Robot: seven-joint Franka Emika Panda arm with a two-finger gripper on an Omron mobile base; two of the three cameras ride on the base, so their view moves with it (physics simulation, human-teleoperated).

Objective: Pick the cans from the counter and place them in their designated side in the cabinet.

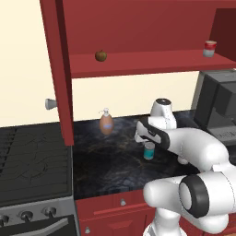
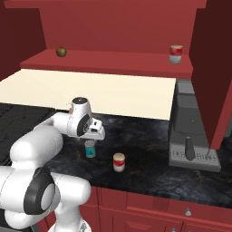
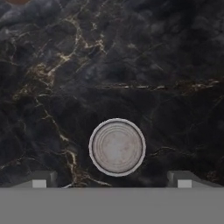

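A teal-blue can (image 1: pixel 149 151) (image 2: pixel 90 149) stands upright on the black counter (image 1: pixel 110 161) (image 2: pixel 149 172). My gripper (image 1: pixel 148 141) (image 2: pixel 92 137) (image 3: pixel 111 181) hangs just above it, pointing down and open. In the hand view the can's round grey lid (image 3: pixel 117 147) lies between the two widely spread fingertips (image 3: pixel 39 181), which do not touch it. A cream-and-red can (image 2: pixel 119 162) stands on the counter to the right of the teal one. Another such can (image 1: pixel 209 48) (image 2: pixel 176 53) sits at the right end of the cabinet shelf (image 1: pixel 152 62) (image 2: pixel 113 61).
A brown apple (image 1: pixel 101 56) (image 2: pixel 61 51) rests on the left part of the shelf. A pump soap bottle (image 1: pixel 106 123) stands at the back of the counter. The stove (image 1: pixel 32 161) lies to the left, a dark coffee machine (image 2: pixel 195 131) to the right. The red cabinet door (image 1: pixel 60 69) hangs open.
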